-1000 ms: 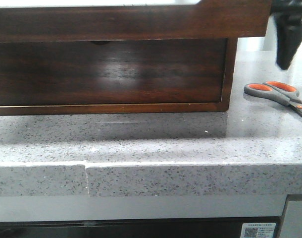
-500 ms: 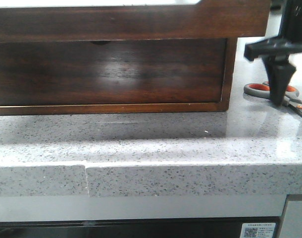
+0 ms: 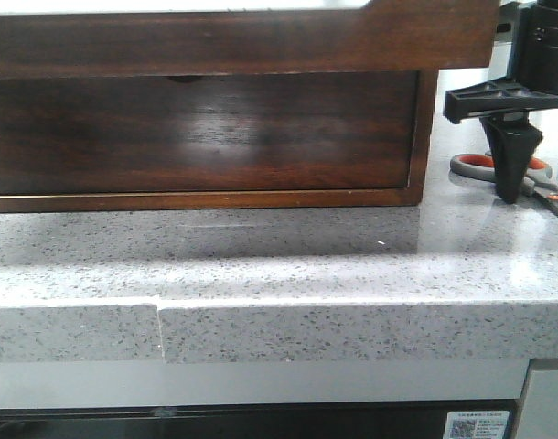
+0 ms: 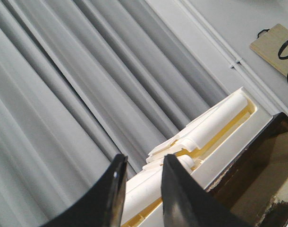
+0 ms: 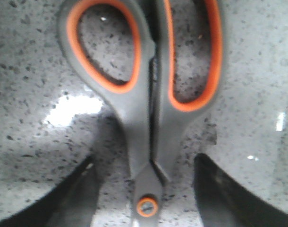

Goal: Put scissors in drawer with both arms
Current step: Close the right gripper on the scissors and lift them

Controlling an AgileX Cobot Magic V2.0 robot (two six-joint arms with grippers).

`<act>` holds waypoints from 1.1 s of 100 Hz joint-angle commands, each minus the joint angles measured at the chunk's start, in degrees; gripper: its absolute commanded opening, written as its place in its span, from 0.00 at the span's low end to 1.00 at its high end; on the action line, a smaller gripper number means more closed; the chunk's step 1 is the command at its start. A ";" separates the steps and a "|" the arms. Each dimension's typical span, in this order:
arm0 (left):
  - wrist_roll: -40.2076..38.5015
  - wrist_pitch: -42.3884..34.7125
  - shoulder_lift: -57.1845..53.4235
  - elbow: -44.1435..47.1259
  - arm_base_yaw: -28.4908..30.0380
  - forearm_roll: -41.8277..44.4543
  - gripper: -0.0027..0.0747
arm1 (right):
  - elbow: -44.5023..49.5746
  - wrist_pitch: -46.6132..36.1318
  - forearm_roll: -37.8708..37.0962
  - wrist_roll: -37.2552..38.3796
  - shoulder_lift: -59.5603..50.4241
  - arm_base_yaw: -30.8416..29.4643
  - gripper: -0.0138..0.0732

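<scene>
The scissors point(image 3: 471, 165) lie flat on the speckled counter, right of the wooden cabinet, their grey handles lined in orange. My right gripper point(image 3: 509, 181) has come down over them, its black cross-bar just above. In the right wrist view the scissors point(image 5: 148, 118) lie between the open fingers point(image 5: 215, 189), which stand apart from the neck near the orange pivot. The drawer point(image 3: 261, 41) is the wide dark-brown front at the top, with white along its upper edge. My left gripper point(image 4: 144, 163) is open and empty, held above white rolls beside dark wood point(image 4: 257, 175).
A lower dark drawer front point(image 3: 206, 133) with a small half-round notch sits under the wide one. The grey speckled counter point(image 3: 279, 265) runs forward to a thick front edge. Grey curtains point(image 4: 63, 94) fill the left wrist view.
My right gripper has dropped from the upper right corner down onto the scissors and shifted slightly left. The scissors and drawers have not moved.
</scene>
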 commanded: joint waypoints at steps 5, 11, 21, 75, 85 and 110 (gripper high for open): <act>-0.73 -2.61 0.62 -1.98 -0.48 -1.45 0.25 | -1.45 -0.13 -0.98 -0.56 -1.62 0.01 0.36; -0.73 -2.61 0.62 -1.98 -0.48 -1.45 0.25 | -1.45 0.02 -0.98 -0.56 -1.62 0.01 0.27; -0.73 -2.61 0.62 -1.98 -0.48 -1.45 0.25 | -1.45 0.40 -0.98 -0.56 -1.62 0.01 0.13; -0.73 -2.61 0.62 -1.98 -0.48 -1.45 0.25 | -3.52 2.37 -0.98 -0.56 -7.09 0.01 0.08; -0.73 -2.61 0.62 -1.98 -0.48 -1.45 0.25 | -5.94 2.45 -0.98 -0.56 -10.13 0.01 0.08; -0.73 -2.61 0.62 -1.98 -0.48 -1.45 0.25 | -14.26 3.41 -0.98 -0.56 -17.35 0.01 0.08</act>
